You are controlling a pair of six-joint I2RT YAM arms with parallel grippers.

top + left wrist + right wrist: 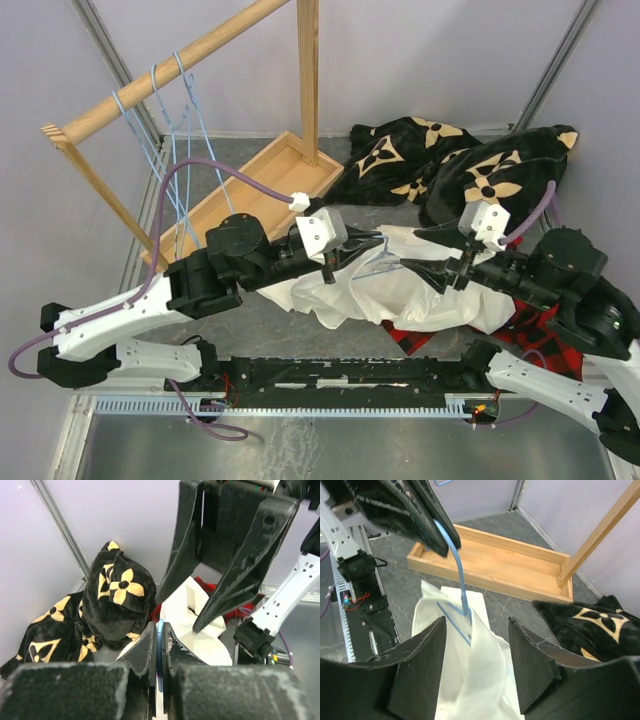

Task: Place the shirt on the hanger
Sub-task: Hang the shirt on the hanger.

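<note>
The cream-white shirt [400, 292] lies crumpled on the grey floor between my two grippers. My left gripper [338, 264] is shut on the wire of a light-blue hanger [384, 256] and holds it over the shirt. In the left wrist view the blue wire [160, 645] is pinched between the shut fingers, with the shirt [200, 630] beyond. My right gripper [442, 272] is open, and it faces the left one. In the right wrist view its gripper [477, 667] straddles a raised fold of shirt [485, 680]; the hanger [456, 565] runs down into the cloth.
Three more blue hangers [176, 110] hang on the wooden rack's bar at the back left. The rack's wooden base tray [262, 172] lies behind the shirt. A black blanket with tan flowers [450, 160] is heaped at the back right. A red-and-black plaid garment [532, 330] lies under the right arm.
</note>
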